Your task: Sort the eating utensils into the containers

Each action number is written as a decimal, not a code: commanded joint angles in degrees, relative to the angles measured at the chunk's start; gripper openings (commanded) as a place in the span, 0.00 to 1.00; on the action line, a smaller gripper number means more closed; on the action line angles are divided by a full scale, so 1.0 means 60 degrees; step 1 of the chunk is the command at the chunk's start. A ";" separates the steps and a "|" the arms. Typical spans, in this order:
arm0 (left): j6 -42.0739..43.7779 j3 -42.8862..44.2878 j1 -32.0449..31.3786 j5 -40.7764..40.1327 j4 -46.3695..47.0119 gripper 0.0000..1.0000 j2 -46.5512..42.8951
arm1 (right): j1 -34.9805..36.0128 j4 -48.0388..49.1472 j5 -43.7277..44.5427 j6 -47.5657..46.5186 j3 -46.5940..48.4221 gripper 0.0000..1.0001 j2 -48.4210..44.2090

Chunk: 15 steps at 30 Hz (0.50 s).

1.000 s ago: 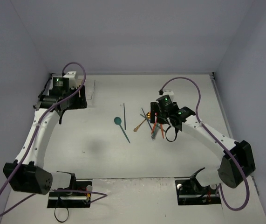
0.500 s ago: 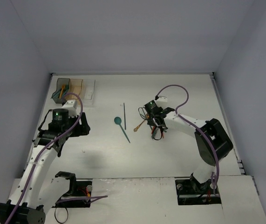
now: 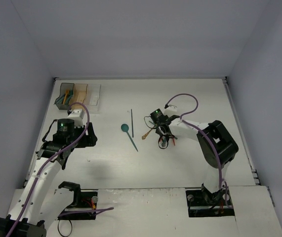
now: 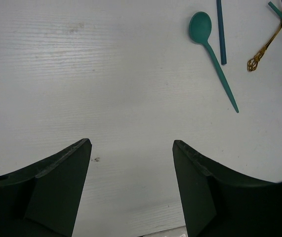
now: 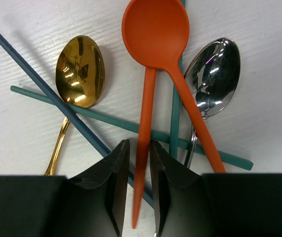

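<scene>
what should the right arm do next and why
Probably close the right gripper fully on the orange stick: its jaws straddle it with a sliver of gap showing, and it lies over the teal stick, so it should lift free.

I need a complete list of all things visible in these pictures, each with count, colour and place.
containers: three joined bins, dark grey, amber, clear; table's far left corner; grey one holds teal and orange pieces.
teal spoon: one, teal; mid-table.
dark teal stick: one; beside that spoon's bowl.
gold spoon: one, gold; pile under right arm.
silver spoon: one, silver; same pile.
orange spoon: one, orange; top of pile.
orange stems: two; below that bowl, which is its handle is unclear.
teal sticks: two; crossing in pile.
dark blue stick: one; slanting through pile.
table: one, white.
left end effector: one, black; open above table.
right end effector: one, black; fingers flank one orange stem, contact unclear.
</scene>
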 commanded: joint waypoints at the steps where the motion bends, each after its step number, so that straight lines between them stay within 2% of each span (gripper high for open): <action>1: -0.0093 0.0177 -0.0036 -0.0140 0.0654 0.64 -0.0042 | 0.0059 0.0117 0.0495 0.0370 0.0268 0.13 0.0052; 6: -0.0121 0.0162 -0.0051 -0.0133 0.0677 0.64 -0.0077 | 0.0202 0.0102 0.0856 0.0016 0.0306 0.00 -0.0642; 15: -0.0631 0.0487 -0.0074 0.0817 0.0677 0.64 -0.0048 | 0.0981 0.0102 0.0571 -0.1593 0.0865 0.00 -0.2439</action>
